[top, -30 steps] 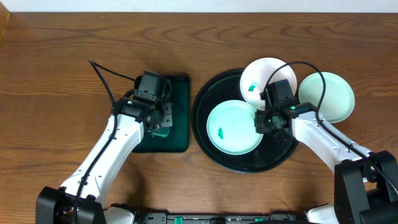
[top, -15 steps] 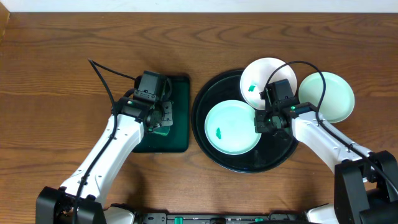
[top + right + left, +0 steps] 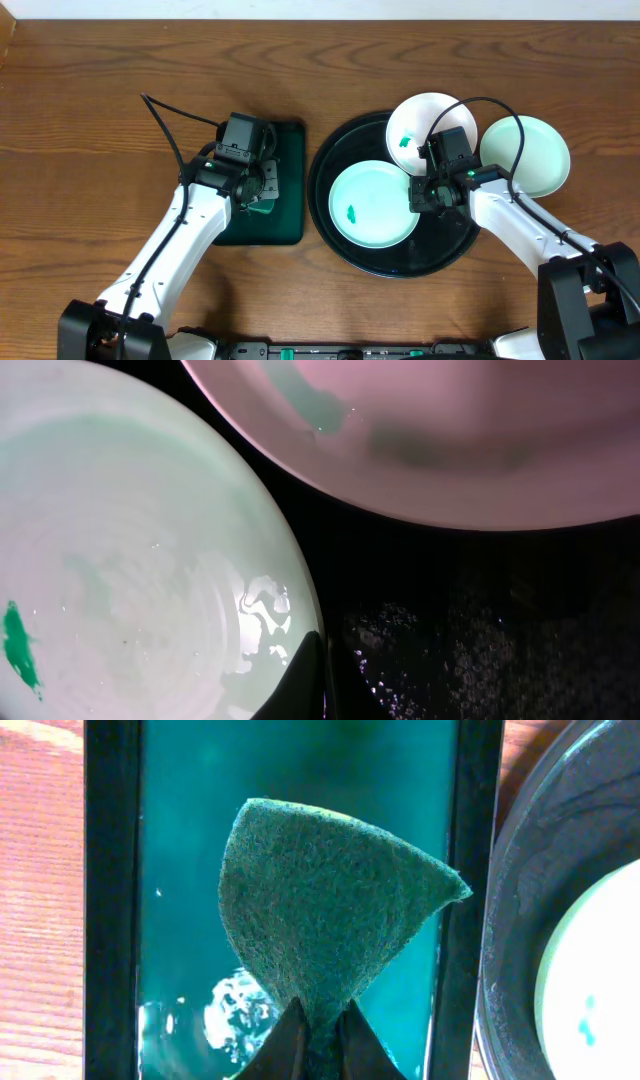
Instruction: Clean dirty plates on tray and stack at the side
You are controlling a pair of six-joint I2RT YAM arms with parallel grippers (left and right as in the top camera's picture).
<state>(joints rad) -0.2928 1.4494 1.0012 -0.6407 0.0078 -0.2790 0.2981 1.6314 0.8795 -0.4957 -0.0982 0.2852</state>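
Observation:
On the round black tray [image 3: 440,250] lies a pale-mint plate [image 3: 373,204] with a small green smudge [image 3: 352,212]. My right gripper [image 3: 419,197] is shut on its right rim; in the right wrist view the fingertips [image 3: 322,660] pinch the plate's [image 3: 130,560] edge. A second white plate [image 3: 425,128], also smudged, rests on the tray's far rim. A third plate [image 3: 527,155] sits on the table to the right. My left gripper [image 3: 318,1020] is shut on a green sponge [image 3: 330,910], folded into a cone above the rectangular tray.
A dark green rectangular tray [image 3: 285,215] holding shallow water [image 3: 190,870] lies left of the black tray [image 3: 515,920]. Bare wooden table [image 3: 100,120] surrounds both. Cables loop over both arms.
My right gripper has closed on the mint plate's rim, and the plate has shifted slightly left. The left arm and sponge have not moved.

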